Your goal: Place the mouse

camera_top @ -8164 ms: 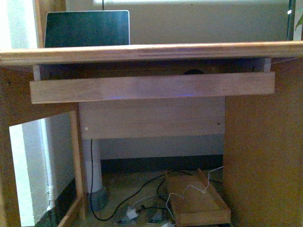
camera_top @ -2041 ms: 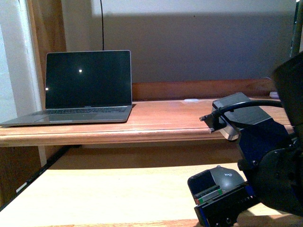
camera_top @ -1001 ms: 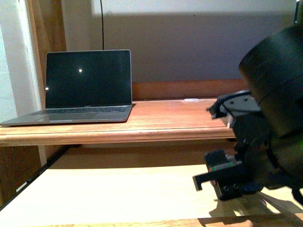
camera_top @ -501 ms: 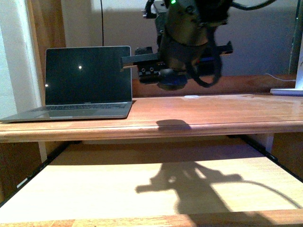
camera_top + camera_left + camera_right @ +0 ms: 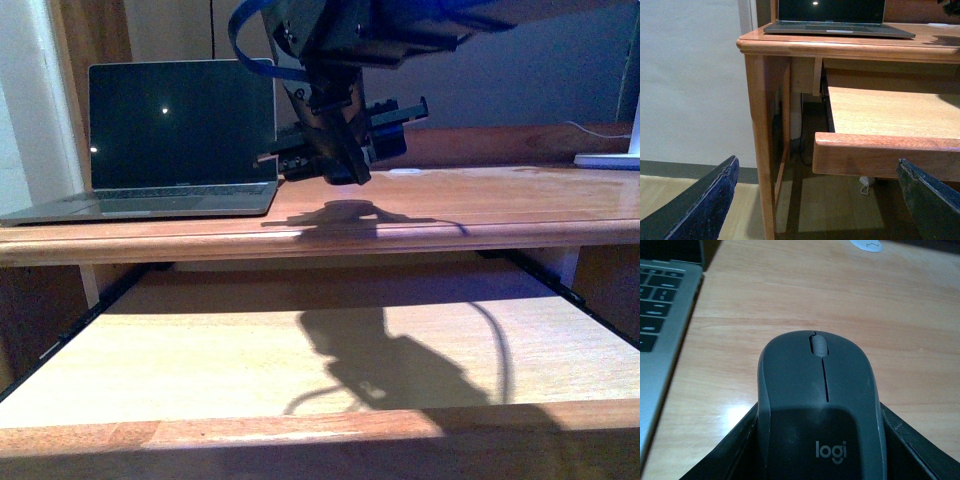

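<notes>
The mouse (image 5: pixel 820 405) is dark grey with a scroll wheel and a "logi" mark. My right gripper (image 5: pixel 820 445) is shut on it, a black finger (image 5: pixel 735 450) against each side, and holds it just above the wooden desk top (image 5: pixel 790 305), right of the laptop (image 5: pixel 660 315). In the front view my right gripper (image 5: pixel 340 160) hangs over the desk top (image 5: pixel 480 200) beside the laptop (image 5: pixel 180 130) and casts a shadow beneath; the mouse is hard to tell apart there. My left gripper (image 5: pixel 817 200) is open and empty, low by the desk's left leg (image 5: pixel 760 125).
A pulled-out wooden keyboard tray (image 5: pixel 300 340) lies below the desk top, its front edge (image 5: pixel 890 155) seen in the left wrist view. A white object (image 5: pixel 605 158) with a cable sits at the desk's far right. A small white disc (image 5: pixel 866 244) lies further along the desk.
My right gripper carried the mouse up from the keyboard tray to over the desk top. In the last half second it came down closer to the surface beside the laptop.
</notes>
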